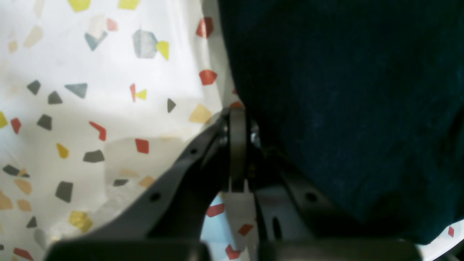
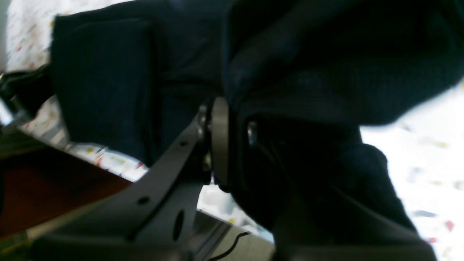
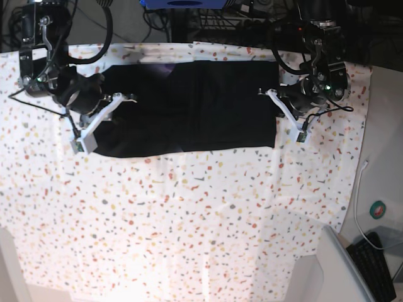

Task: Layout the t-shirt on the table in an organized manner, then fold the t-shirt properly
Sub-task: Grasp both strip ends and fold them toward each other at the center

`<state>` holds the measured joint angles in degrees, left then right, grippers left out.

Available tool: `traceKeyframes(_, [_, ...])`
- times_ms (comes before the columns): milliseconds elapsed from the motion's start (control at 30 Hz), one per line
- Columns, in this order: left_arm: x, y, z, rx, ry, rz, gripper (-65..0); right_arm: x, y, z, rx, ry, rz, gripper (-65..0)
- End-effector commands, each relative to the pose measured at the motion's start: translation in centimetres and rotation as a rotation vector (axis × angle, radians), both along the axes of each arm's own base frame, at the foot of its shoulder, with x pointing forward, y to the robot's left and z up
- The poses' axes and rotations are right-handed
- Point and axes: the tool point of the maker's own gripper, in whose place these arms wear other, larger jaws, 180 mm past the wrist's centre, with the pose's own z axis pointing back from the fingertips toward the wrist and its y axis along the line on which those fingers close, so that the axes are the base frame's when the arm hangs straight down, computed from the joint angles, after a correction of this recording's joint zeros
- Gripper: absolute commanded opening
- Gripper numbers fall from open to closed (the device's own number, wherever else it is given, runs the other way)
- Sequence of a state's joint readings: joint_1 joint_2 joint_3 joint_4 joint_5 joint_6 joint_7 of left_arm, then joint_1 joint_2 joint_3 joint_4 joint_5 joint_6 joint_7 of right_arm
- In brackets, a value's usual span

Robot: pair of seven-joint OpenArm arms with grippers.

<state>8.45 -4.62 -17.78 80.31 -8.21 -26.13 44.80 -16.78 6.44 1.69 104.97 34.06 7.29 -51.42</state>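
Black t-shirt (image 3: 189, 107) lies spread as a wide rectangle across far half of the table (image 3: 189, 220), white speckled cloth, slightly wrinkled. Left gripper (image 1: 237, 119) clenched at shirt's edge; right gripper (image 2: 232, 134) pinching a fold of the shirt. Cables, dark gear behind; grey floor (image 3: 384, 182), keyboard (image 3: 371, 267) at the side.

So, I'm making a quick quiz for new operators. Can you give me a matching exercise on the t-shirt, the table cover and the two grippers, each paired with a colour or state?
Things:
1. t-shirt
2. table
3. left gripper
4. right gripper

Descriptions:
A. white with coloured flecks
B. shut at the shirt's edge, speckled cloth beside it
C. black, spread out in a wide rectangle
D. clamped on a thick bunch of dark fabric

Pairs: 1-C, 2-A, 3-B, 4-D
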Motion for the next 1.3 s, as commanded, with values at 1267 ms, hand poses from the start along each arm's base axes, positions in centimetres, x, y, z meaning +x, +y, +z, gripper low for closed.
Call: traceKeyframes(1267, [0.7,-5.5,0.1,-0.030,-0.005,-0.166,-65.0,0.4,14.8,2.4,0.064,0.017,0.347,-65.0])
